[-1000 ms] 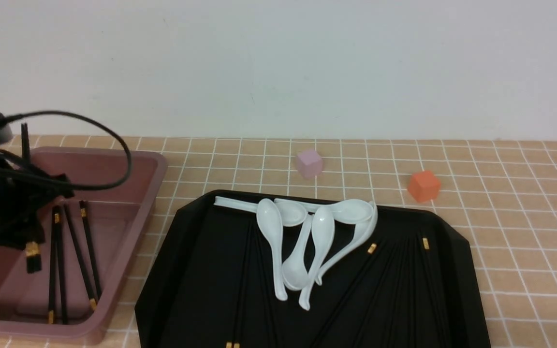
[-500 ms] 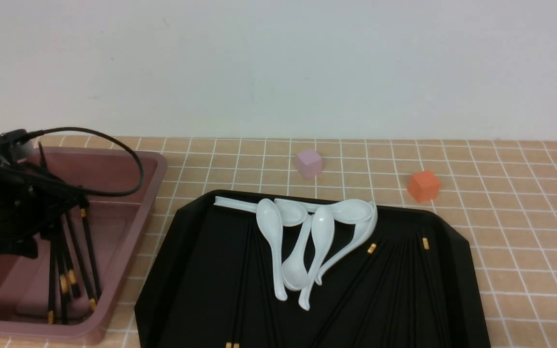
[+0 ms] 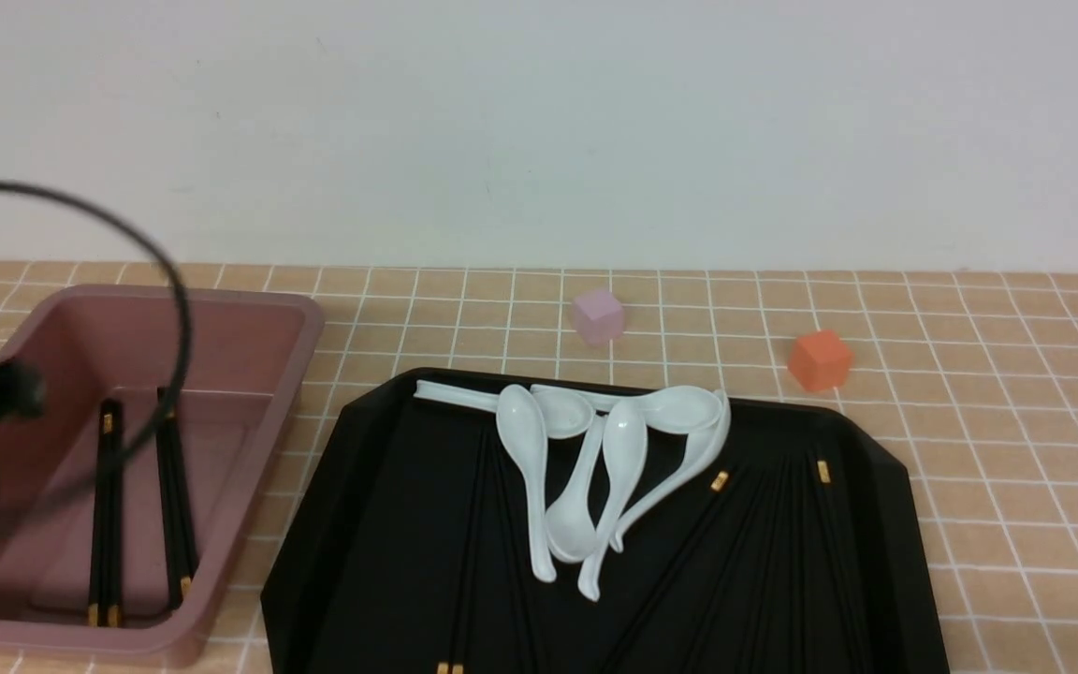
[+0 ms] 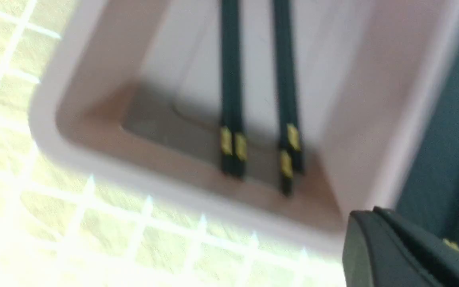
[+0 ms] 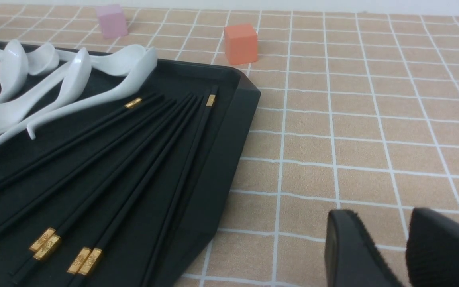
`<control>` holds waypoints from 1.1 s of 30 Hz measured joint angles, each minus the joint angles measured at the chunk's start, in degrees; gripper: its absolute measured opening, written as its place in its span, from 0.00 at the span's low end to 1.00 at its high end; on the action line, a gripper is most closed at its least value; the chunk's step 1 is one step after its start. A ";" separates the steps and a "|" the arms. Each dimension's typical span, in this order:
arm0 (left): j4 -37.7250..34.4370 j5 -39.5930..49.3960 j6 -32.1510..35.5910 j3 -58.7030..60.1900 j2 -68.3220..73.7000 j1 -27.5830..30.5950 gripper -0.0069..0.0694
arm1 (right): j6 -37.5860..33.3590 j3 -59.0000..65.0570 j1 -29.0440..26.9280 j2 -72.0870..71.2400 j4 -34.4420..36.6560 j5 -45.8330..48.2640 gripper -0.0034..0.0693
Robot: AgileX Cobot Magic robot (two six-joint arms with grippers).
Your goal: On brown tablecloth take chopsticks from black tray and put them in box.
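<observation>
Chopsticks (image 3: 109,510) in box (image 3: 307,318) — spoons (image 3: 525,440) on tray (image 3: 375,496)

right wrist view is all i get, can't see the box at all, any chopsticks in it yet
Observer: Yes. The box holds four chopsticks, lying as two pairs on its floor.
Operator: where's the left gripper
Observer: The left gripper hangs at the far left edge of the front view. Nothing shows in it, but blur hides whether it is open.
Operator: anything on the tray left of the spoons
Observer: Yes. The front view shows more chopsticks on the tray to the left of the white spoons, with gold bands at the near edge.
</observation>
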 joint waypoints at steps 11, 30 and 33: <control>-12.21 -10.98 7.69 23.08 -44.64 0.00 0.07 | 0.00 0.00 0.00 0.00 0.00 0.00 0.38; -9.97 -20.93 7.57 27.53 -56.03 0.00 0.07 | -0.06 0.00 0.00 0.00 0.05 0.00 0.38; -9.70 -23.72 7.57 29.65 -56.03 0.00 0.07 | -0.06 0.00 0.00 0.00 0.00 0.00 0.38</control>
